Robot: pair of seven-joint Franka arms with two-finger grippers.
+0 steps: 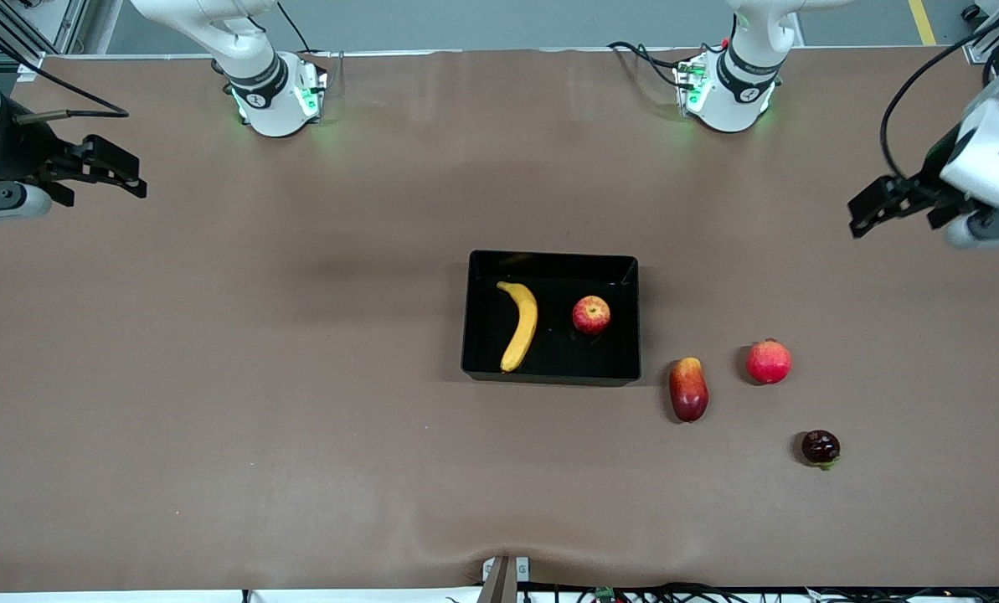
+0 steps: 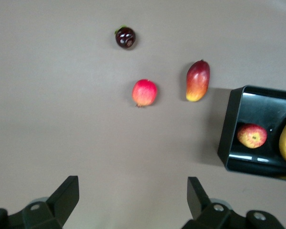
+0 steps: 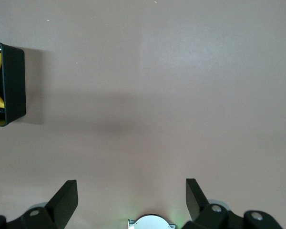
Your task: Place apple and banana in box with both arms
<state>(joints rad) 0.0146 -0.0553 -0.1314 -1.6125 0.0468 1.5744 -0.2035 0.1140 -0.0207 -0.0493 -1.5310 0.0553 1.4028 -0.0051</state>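
A small dark plum-like fruit [image 1: 821,446] lies lowest on the brown counter [image 1: 298,419], closest to the front camera. Farther from the camera sit an elongated red-orange mango [image 1: 688,389] and a round pinkish-red fruit [image 1: 769,362], both outside the box and toward the left arm's end of the counter.

The black box [image 1: 549,374] sits near the middle of the counter. The banana [image 1: 520,324] and the apple [image 1: 591,315] both lie inside it, side by side and apart. The banana is on the side toward the right arm, its long axis running from the robots' bases toward the camera. The apple is on the side toward the left arm.

The left gripper [image 1: 876,209] hangs over bare counter at the left arm's end, well apart from the box, its fingers [image 2: 62,195] spread wide and holding nothing. The right gripper [image 1: 110,172] hangs over bare counter at the right arm's end, fingers [image 3: 62,198] likewise released and empty. Each fruit lies well away from both sets of fingers, toward the counter's middle. Judging by this, the task looks complete and no grasp remains.
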